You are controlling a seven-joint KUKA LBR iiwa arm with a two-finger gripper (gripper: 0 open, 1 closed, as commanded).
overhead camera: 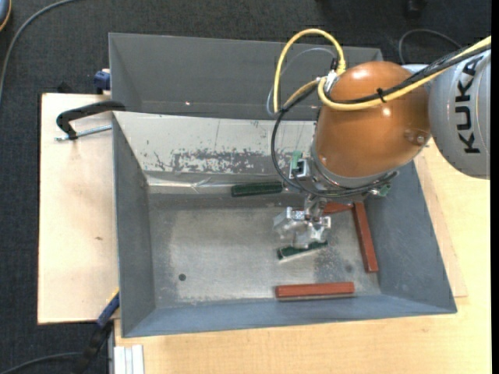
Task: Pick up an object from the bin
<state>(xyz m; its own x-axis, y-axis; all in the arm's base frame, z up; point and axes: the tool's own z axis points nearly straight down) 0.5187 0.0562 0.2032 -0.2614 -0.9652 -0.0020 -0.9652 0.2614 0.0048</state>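
Observation:
My gripper hangs low over the right middle of the bin floor, under the orange wrist cover. Right beneath it lies a small dark green flat piece, tilted, its upper end touching or just under the gripper's metal tip. A red-brown bar lies lengthwise just to the right of the gripper. Another red-brown bar rests crosswise near the front wall, below the gripper.
A dark green bar lies along the foot of the back wall, left of the arm. A short red-brown piece shows under the wrist cover. The left half of the floor is bare metal.

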